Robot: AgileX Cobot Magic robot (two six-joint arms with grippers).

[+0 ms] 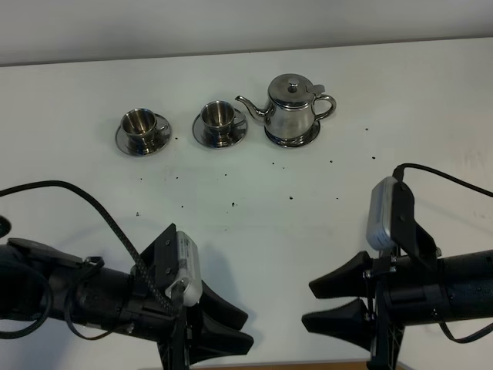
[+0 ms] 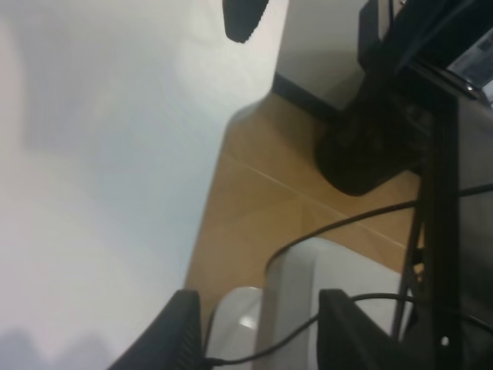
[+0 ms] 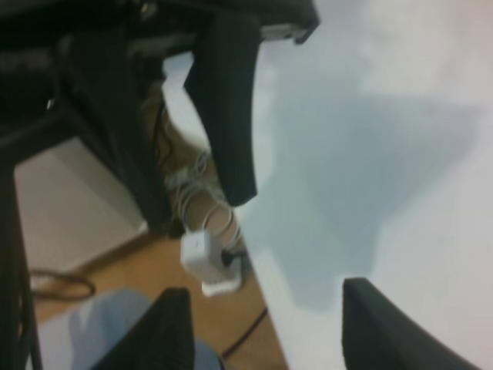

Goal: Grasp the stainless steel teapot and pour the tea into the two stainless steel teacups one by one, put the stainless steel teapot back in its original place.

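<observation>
Currently: teapot (image 1: pixel 291 108) stands upright on its round dish (image 1: pixel 293 143), lid down, toward the far edge of the white surface (image 1: pixel 254 247). Its spout points sideways at the first cup, and the loop handle is on the opposite side. Nothing is touching the teapot.

First cup (image 1: pixel 218 114): just off the teapot's spout tip, not touching it, upright on a saucer (image 1: pixel 240 131).

Second cup (image 1: pixel 140 122): beyond the first, farther from the teapot, in the same row, upright on a matching saucer (image 1: pixel 162 139). Cannot tell whether either cup holds liquid.

Dark specks (image 1: pixel 233 204): scattered over the surface in front of the teapot, between it and the arms.

Right end effector (image 1: pixel 310 304): well short of the teapot, at the near edge, roughly in line with it. Jaws are spread wide and hold nothing. The right wrist view shows both fingers (image 3: pixel 173 331) with surface, floor and a dark cable between them.

Left end effector (image 1: pixel 246 330): also at the near edge, farther from the teapot, off its spout side. Fingers (image 2: pixel 169 335) are parted and hold nothing. The left wrist view shows the surface edge and wooden floor (image 2: pixel 254 208).
</observation>
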